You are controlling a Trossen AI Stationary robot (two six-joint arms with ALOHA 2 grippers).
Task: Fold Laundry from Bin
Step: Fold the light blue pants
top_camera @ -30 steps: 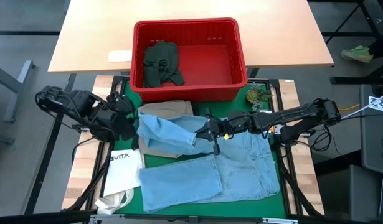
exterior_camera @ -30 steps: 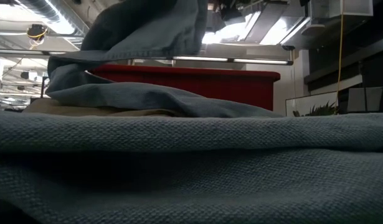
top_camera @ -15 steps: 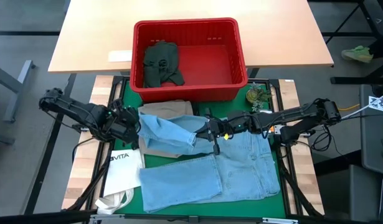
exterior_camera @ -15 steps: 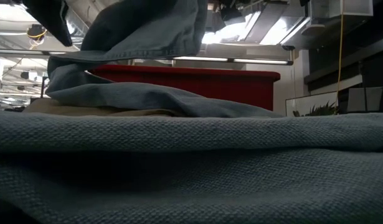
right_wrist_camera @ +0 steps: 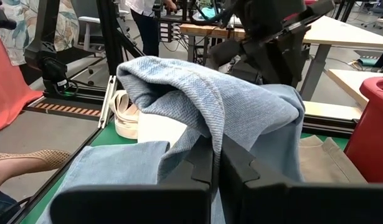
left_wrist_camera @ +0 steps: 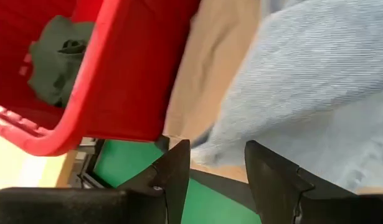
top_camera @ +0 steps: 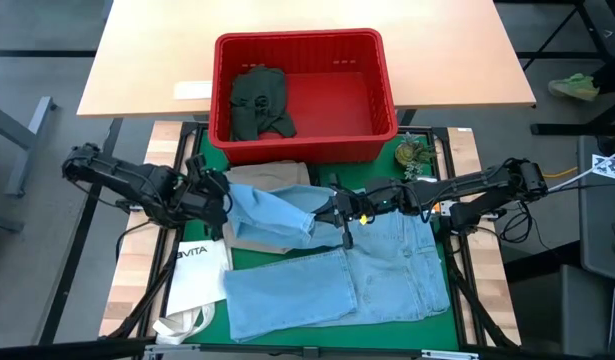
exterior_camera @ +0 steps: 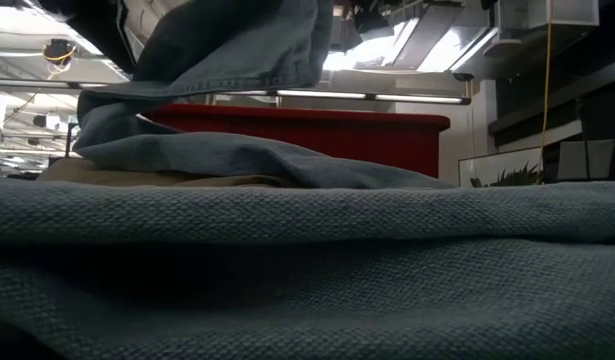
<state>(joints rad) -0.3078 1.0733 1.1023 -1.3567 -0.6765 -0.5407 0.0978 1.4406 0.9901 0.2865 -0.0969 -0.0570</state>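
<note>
Light blue jeans (top_camera: 387,265) lie flat on the green mat, with one leg (top_camera: 272,210) raised and swung over toward the table's left. My right gripper (top_camera: 337,212) is shut on that leg. The leg's free end rests on the khaki trousers (top_camera: 272,172). My left gripper (top_camera: 224,196) stands open just left of that end. In the left wrist view its fingers (left_wrist_camera: 179,165) flank the denim edge (left_wrist_camera: 210,146). A dark green garment (top_camera: 257,100) lies in the red bin (top_camera: 387,80). My right gripper pinches a bunched fold of the jeans' leg (right_wrist_camera: 207,134) between its two fingers (right_wrist_camera: 231,165). They come in nearly level from the table's right. The denim arches up over the fingers, lifted off the mat at the hold, and sags slack toward the left.
A white VITA tote (top_camera: 195,275) lies at the near left, partly under the khaki trousers. The bin stands at the mat's far edge, with a wooden table (top_camera: 147,60) behind it. A small green plant-like thing (top_camera: 415,152) sits at the far right corner.
My left gripper has come down and gone toward the table's right, rolling as it went, up to the free end of the raised leg. Its fingers stay open. The jeans and my right gripper have kept still.
</note>
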